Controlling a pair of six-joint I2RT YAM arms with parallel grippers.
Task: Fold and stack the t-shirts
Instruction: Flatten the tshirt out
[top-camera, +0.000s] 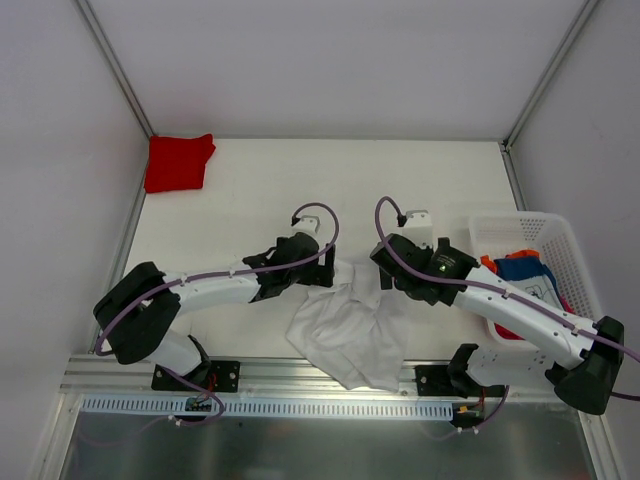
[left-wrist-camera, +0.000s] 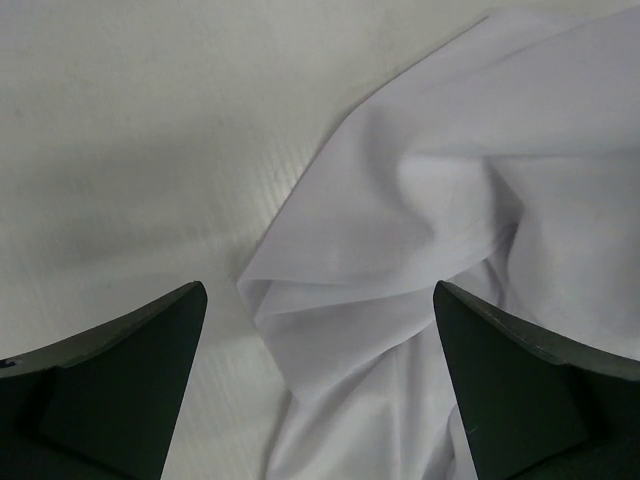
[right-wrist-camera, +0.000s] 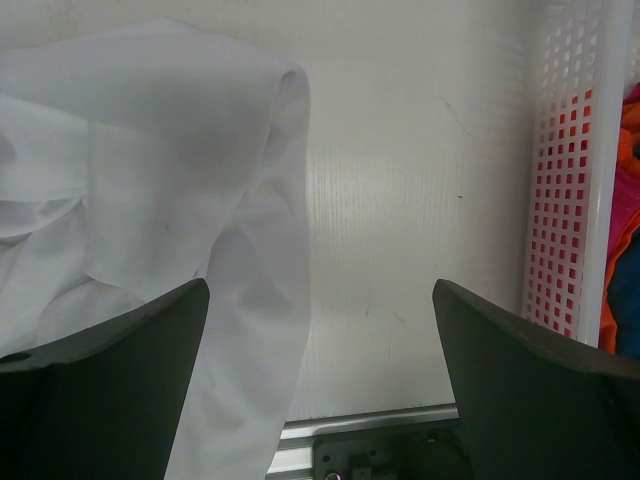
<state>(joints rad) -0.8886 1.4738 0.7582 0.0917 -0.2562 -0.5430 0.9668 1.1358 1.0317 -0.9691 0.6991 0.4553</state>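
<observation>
Both pincers stand wide apart, clasping nothing. The left pincer (left-wrist-camera: 320, 290) hangs over the crumpled white t-shirt (left-wrist-camera: 420, 230), which spreads ahead and rightward on the tabletop (left-wrist-camera: 120, 150). The right pincer (right-wrist-camera: 320, 288) has that shirt at its left (the mesh basket (right-wrist-camera: 565, 170) at its right). The folded red t-shirt (top-camera: 178, 162) lies well apart from both.

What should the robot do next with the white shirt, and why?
Probably lower both sets of jaws and pinch the white t-shirt at its edges, so it can be spread flat. It lies crumpled at the near side of the table, and both sets of jaws stand open above it, holding nothing.
</observation>
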